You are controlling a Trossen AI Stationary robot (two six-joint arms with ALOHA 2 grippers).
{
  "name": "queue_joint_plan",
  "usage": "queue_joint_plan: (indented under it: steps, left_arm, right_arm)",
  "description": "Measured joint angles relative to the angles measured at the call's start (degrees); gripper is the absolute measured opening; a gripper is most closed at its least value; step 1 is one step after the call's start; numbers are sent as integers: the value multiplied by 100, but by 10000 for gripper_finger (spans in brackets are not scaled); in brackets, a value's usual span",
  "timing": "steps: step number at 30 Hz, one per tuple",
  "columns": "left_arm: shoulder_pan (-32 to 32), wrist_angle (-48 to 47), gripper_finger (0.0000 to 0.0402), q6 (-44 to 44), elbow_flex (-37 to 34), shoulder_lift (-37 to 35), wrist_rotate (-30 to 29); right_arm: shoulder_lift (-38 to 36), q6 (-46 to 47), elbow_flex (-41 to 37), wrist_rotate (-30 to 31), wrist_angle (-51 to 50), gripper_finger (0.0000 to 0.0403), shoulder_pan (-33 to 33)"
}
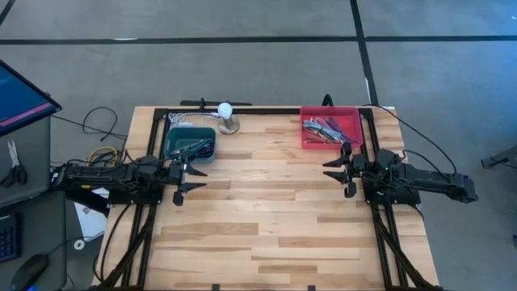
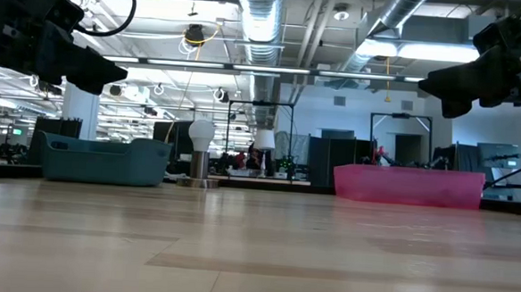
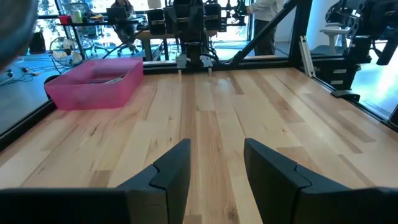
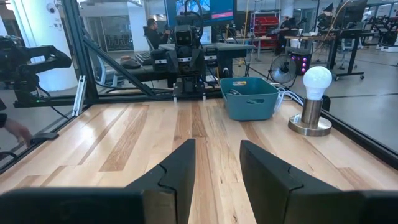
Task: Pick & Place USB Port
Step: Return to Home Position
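Your left gripper (image 1: 196,179) and right gripper (image 1: 329,171) face each other, partly open, empty — blue bin (image 1: 191,129) nearer left, pink bin (image 1: 329,110) nearer right

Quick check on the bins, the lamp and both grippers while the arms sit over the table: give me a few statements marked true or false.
1. The left gripper and the right gripper are both open and hold nothing. True.
2. The pink bin is empty. False: cables lie in it.
3. The bulb lamp stands beside the blue bin. True.
4. The blue bin sits on the right arm's side. False: it sits by the left arm.
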Motion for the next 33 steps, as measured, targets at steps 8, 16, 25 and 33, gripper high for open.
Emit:
queue_joint_plan:
  steps: [8,16,25,33]
  left_arm:
    - [0,2,149,0,0,0,0]
    - [0,2,149,0,0,0,1]
    - [-8,4,149,0,0,1,1]
    - [-177,26,149,0,-2,436,17]
  right_arm:
    - [0,0,0,0,0,119,0]
    - [0,0,0,2,0,119,-2]
    - [0,0,0,2,-1,119,-2]
    - [-2,2,0,2,-2,119,-2]
